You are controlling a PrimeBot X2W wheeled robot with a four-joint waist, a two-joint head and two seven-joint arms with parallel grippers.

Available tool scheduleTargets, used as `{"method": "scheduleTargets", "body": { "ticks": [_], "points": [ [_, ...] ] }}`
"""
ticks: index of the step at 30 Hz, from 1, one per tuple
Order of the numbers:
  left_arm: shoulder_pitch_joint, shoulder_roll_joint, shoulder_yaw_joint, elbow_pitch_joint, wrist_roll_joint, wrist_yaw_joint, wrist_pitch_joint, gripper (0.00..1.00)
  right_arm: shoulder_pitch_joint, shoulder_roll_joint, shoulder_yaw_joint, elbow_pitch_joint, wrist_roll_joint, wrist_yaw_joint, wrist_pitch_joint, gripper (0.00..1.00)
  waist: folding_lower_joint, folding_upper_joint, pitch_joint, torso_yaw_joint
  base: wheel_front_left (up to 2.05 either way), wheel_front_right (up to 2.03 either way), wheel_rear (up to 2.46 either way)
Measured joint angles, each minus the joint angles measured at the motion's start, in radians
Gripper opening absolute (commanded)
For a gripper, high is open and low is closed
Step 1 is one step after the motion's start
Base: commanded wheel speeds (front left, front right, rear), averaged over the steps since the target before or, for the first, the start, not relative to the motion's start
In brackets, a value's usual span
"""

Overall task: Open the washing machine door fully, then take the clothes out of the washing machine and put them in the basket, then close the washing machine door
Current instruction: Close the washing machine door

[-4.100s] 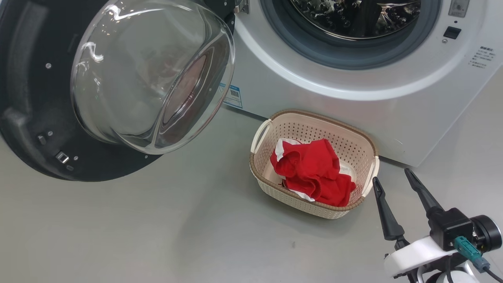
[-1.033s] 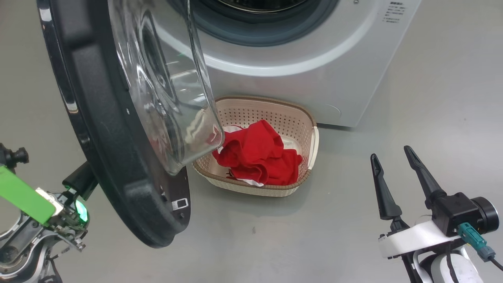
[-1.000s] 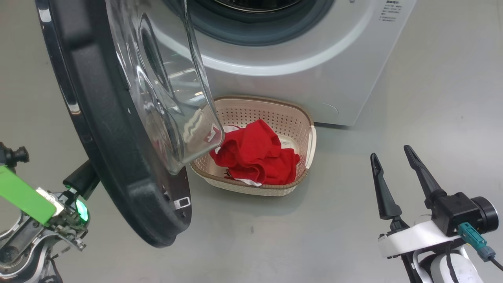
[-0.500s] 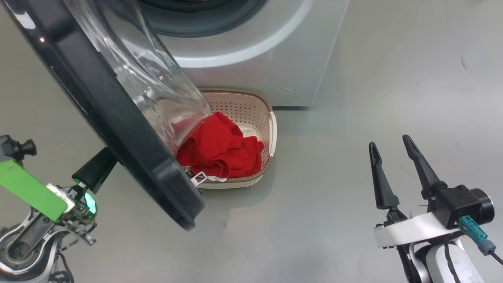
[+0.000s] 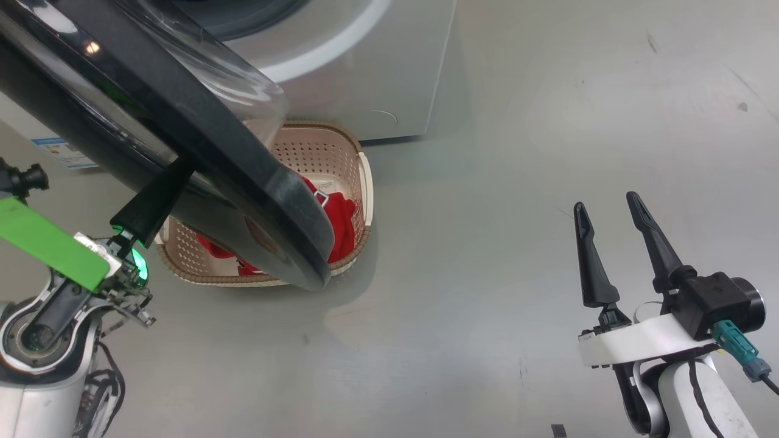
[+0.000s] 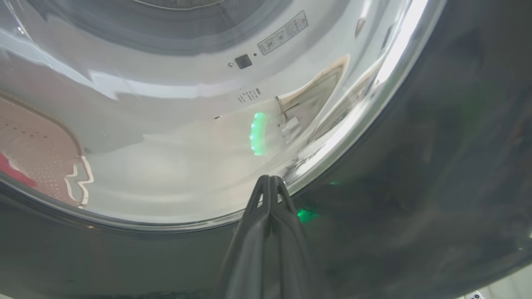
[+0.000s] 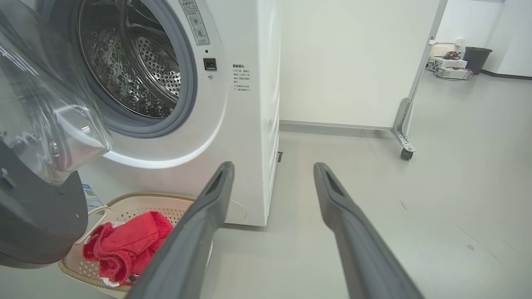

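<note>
Clothes (image 7: pixel 129 243): one red heap, one basket (image 7: pixel 146 195)

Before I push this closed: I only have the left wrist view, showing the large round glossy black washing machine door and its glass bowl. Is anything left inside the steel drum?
Observer: No. In the right wrist view, the visible part of the steel drum of the big white washing machine holds no clothes.
Operator: Where are they?
Observer: The bright red clothes lie in the small cream perforated basket on the floor, right in front of the machine.
Operator: And my other arm?
Observer: The right gripper is open, holds nothing, and sits well to the right of the black door.
</note>
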Motion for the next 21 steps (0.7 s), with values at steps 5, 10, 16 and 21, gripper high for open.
{"method": "scheduleTargets", "body": {
  "ticks": [5, 10, 16, 21],
  "points": [
    [-0.066, -0.026, -0.005, 0.052, 0.011, 0.0, -0.028, 0.0, -0.004, 0.003, -0.001, 0.013, 0.005, 0.001, -0.004, 1.0, 0.0, 0.0, 0.017, -0.035, 0.0, 0.0, 0.0],
    [-0.135, -0.049, -0.013, 0.098, 0.051, 0.0, -0.053, 0.0, -0.015, 0.003, -0.005, 0.02, 0.005, 0.001, -0.009, 1.0, 0.0, 0.0, 0.031, -0.064, 0.0, 0.0, 0.0],
    [-0.223, -0.071, -0.014, 0.16, 0.073, 0.004, -0.091, 0.0, -0.026, 0.004, -0.005, 0.023, 0.006, 0.009, -0.013, 1.0, 0.0, 0.0, 0.051, -0.091, 0.0, 0.0, 0.0],
    [-0.288, -0.081, -0.01, 0.213, 0.123, 0.011, -0.133, 0.0, -0.038, 0.007, -0.003, 0.029, 0.014, 0.009, -0.02, 1.0, 0.0, 0.0, 0.069, -0.113, 0.0, 0.0, 0.0]
  ]
}}
